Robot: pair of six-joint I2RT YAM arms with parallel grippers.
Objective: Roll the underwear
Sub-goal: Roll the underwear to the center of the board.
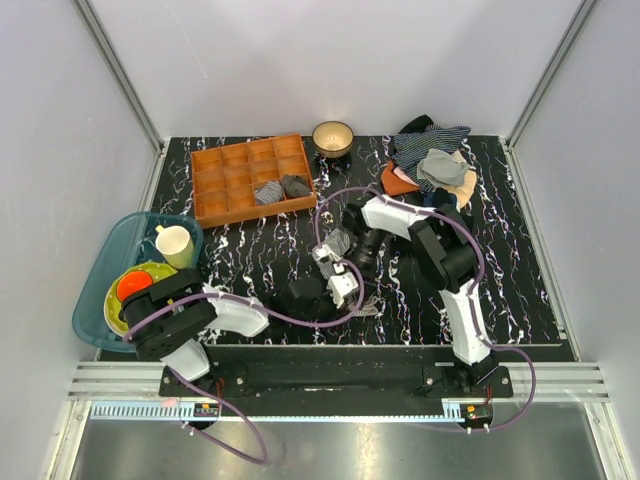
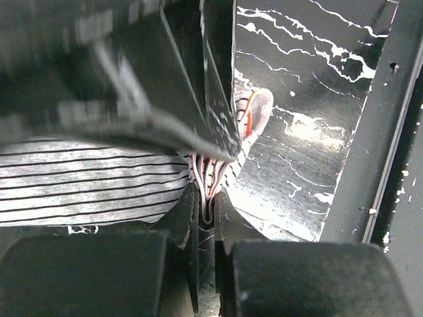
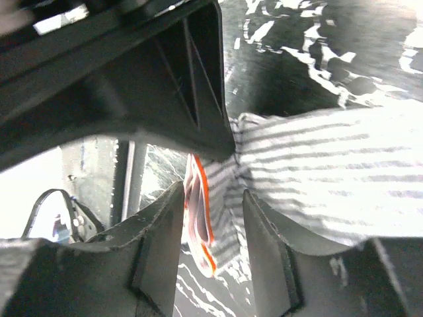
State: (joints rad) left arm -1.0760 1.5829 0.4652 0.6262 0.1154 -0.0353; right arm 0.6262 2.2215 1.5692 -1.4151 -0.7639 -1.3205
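Left gripper (image 2: 206, 206): fingers were pressed together on a thin fold of the underwear (image 2: 79, 178), with the striped cloth pinched flat between the pads.
Right gripper (image 3: 211, 201): fingers stood a little apart around a bunched fold carrying the orange-red tag (image 3: 200, 218). Whether they were pressing it I cannot tell.
Underwear: it lay at the middle of the table, near the front edge, between the two arms. One part was spread flat beside the left fingers and the rest gathered where the grippers met, almost nose to nose.
Risk: with both grippers crowded on one small patch, a pull by either could drag the fold out of the other's hold. The roll (not yet formed, as far as I could judge) would then slacken or twist. The fingers might also knock together.
Table (image 1: 250, 262): black marbled top, glossy and probably slippery under soft cloth.
Surroundings: an orange compartment tray (image 1: 225, 185) and a small bowl (image 1: 332, 137) sat at the back. A heap of other clothes (image 1: 432, 160) lay at the back right and a blue tub (image 1: 95, 290) with a cup (image 1: 174, 245) at the left, inside plain white walls.
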